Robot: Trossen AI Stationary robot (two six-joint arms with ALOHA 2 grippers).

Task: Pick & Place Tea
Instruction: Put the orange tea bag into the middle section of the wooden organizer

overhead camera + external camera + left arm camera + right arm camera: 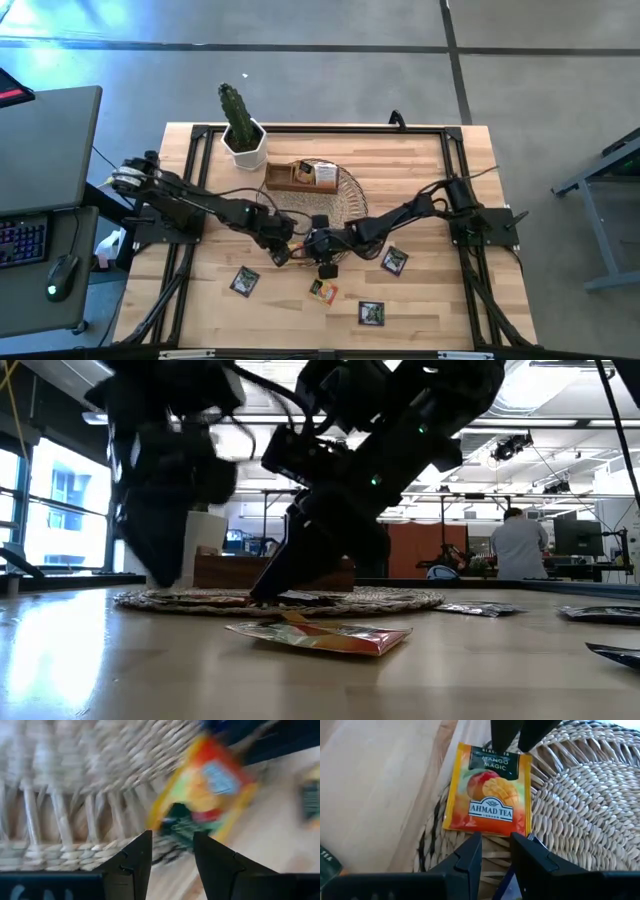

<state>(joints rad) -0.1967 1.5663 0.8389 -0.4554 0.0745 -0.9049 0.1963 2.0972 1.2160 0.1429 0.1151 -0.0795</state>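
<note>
A yellow-orange mango tea sachet (487, 795) lies flat, partly on the near rim of the round wicker mat (590, 795) and partly over the table. My right gripper (495, 845) is open, its tips at the sachet's white-logo end. My left gripper (172, 845) is open too and faces the sachet (205, 795) from the opposite side; its dark fingers (506, 735) stand at the sachet's dark title edge. In the high view both grippers meet at the mat's near rim (305, 240). More sachets lie loose on the table (245, 281) (322, 291) (372, 313). My left gripper has its fingertips at the sachet's dark title edge (495, 751), coming in low and slanting from the table's left; whether they touch it I cannot tell. My right gripper's tips stand right at the sachet's opposite edge (490, 831); whether they touch it I cannot tell.
A brown wooden box (300, 176) sits on the far part of the mat. A potted cactus (243, 140) stands at the far left. Another dark sachet (394, 261) lies under the right arm. One sachet (320, 637) lies near the table's near edge.
</note>
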